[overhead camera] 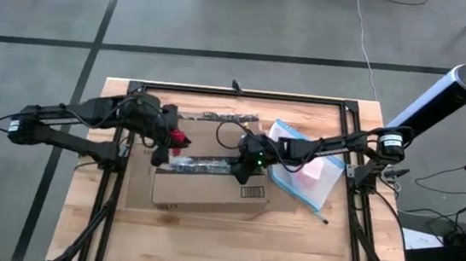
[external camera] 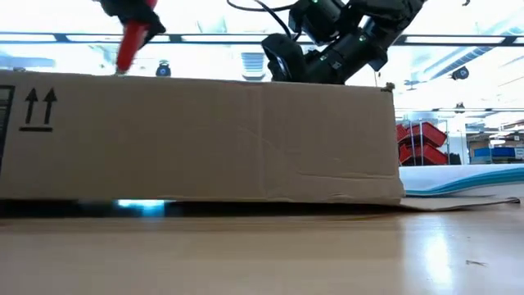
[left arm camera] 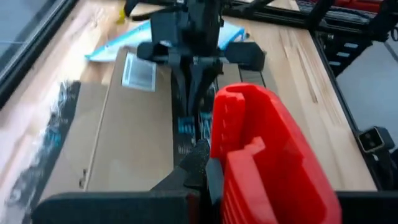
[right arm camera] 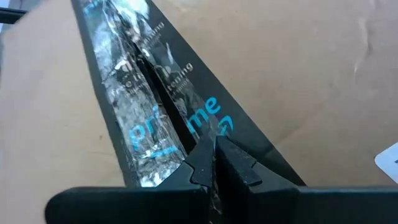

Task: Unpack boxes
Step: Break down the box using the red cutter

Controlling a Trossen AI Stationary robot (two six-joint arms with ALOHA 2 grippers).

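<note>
Left tool (overhead camera: pixel 165 145) sits left of centre in the high view, over the box's left end, clamped on a red cutter (overhead camera: pixel 178 138). In the low view the cutter (external camera: pixel 131 41) pokes down at the upper left, tip right at the top edge of the box.

The box (overhead camera: pixel 201 192) lies flat mid-frame on the wooden tabletop (overhead camera: pixel 204 248), dark printed tape (overhead camera: pixel 199 166) running along its top seam, white label (overhead camera: pixel 252 191) near its right end.

Right tool (overhead camera: pixel 242 172) is just right of centre, on the tape; its fingers (right arm camera: pixel 233 163) are pressed together with nothing between them, tips on the seam.

Further right, a clear pouch (overhead camera: pixel 310 176) with a blue edge lies beside the box.
</note>
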